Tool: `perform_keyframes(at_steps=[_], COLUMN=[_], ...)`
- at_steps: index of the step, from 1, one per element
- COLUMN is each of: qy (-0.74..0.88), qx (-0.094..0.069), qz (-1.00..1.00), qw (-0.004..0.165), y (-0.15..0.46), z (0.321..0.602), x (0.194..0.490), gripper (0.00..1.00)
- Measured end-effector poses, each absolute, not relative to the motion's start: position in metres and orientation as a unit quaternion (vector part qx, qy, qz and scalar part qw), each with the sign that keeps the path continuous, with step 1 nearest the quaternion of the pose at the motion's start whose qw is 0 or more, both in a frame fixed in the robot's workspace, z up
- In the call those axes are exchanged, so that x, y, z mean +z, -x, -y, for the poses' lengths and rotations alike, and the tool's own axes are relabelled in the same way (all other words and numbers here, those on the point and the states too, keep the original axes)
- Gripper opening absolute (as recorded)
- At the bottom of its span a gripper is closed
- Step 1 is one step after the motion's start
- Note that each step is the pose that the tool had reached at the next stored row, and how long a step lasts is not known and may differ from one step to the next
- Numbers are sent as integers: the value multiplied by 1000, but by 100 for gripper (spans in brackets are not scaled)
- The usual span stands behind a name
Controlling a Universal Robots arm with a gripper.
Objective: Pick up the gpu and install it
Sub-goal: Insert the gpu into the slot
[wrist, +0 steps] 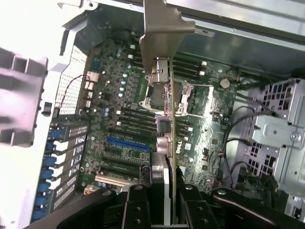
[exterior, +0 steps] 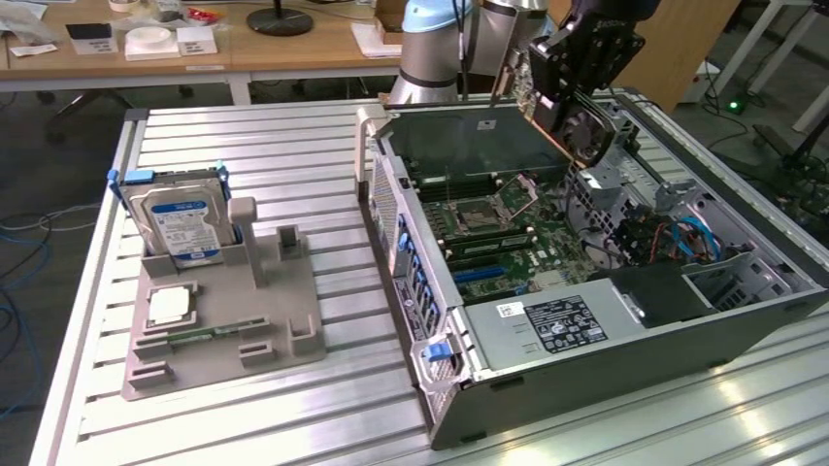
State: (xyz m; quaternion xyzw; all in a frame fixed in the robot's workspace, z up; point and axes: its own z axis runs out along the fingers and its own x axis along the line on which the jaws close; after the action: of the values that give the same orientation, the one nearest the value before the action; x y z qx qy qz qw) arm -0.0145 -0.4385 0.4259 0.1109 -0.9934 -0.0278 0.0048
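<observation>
The gpu [exterior: 577, 124], a dark card with a brownish board edge and a round fan, hangs tilted above the back of the open computer case [exterior: 428, 291]. My gripper [exterior: 580, 60] is shut on its upper part. In the wrist view the gpu [wrist: 165, 119] appears edge-on, its metal bracket [wrist: 163, 33] at the top of the picture, and my gripper [wrist: 164, 198] has a black finger on each side of it. The green motherboard [wrist: 119, 109] lies below, with a blue slot [wrist: 126, 143] and the processor socket [exterior: 492, 209] apart from the card.
A silver hard drive with a blue label [exterior: 182, 221] stands in a grey fixture [exterior: 259, 320] on the slatted table, at the exterior view's left. Inside the case are the power supply [exterior: 557, 320], a metal drive cage [wrist: 281, 129] and loose cables [exterior: 693, 238].
</observation>
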Motion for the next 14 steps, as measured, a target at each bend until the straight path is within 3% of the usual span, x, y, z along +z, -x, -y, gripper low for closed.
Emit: perform_keyframes(at_steps=[14], qy=[-230], qx=[-27], qz=[973], qw=[8], y=[15], z=[438], x=[426], gripper=[28])
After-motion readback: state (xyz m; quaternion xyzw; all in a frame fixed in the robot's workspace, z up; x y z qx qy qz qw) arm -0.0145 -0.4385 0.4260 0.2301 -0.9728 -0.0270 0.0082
